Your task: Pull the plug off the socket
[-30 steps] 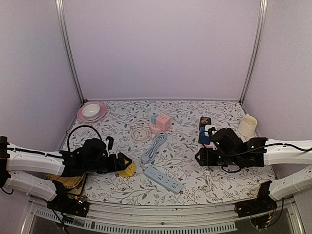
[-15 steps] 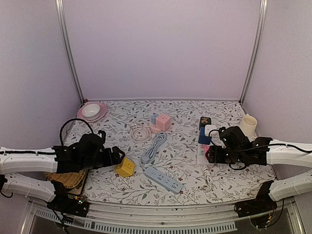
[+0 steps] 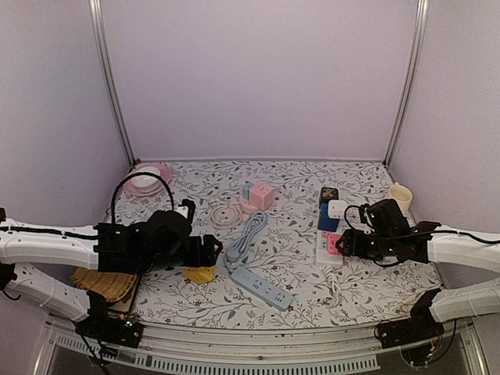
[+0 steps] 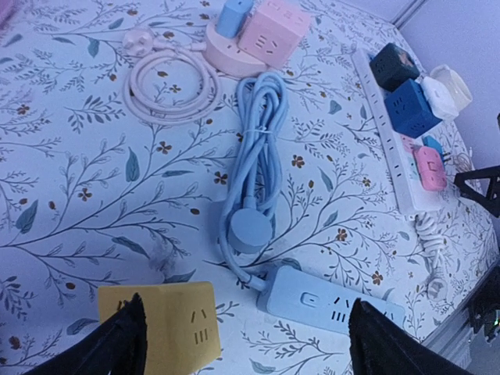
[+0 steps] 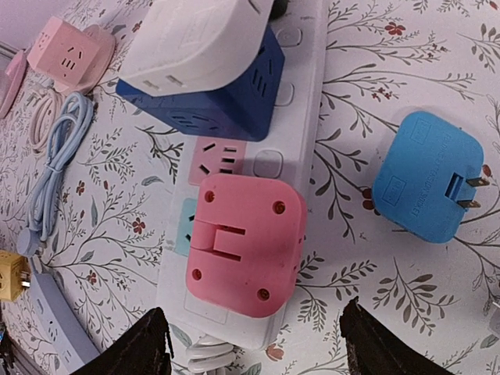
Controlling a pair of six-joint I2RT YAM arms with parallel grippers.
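Right gripper [image 5: 258,348], fingers spread wide and empty, hovers just at 6 o'clock of the pink plug [image 5: 246,242], a rounded matte square seated on the white power strip [image 5: 312,70]. At 3 o'clock of the strip, the blue plug [image 5: 426,183] lies free on the cloth with its metal prongs exposed. Only the right wrist view resolves this; the top view shows the same strip too small to tell. At 12 o'clock on the strip sits a dark blue cube adapter [image 5: 211,101] capped by a white adapter [image 5: 195,39].

Left gripper [image 4: 250,351], likewise open and holding nothing, frames a yellow cube socket [image 4: 160,328] at 7 o'clock and a pale blue power strip [image 4: 328,301] at 5 o'clock. A bundled pale blue cable [image 4: 254,148] runs toward 12 o'clock, where a pink cube socket [image 4: 273,23] stands.

The top view shows the setting: a floral-print tablecloth [image 3: 289,242], plain lavender walls [image 3: 258,78], and a cream cup [image 3: 398,197] at 2 o'clock.
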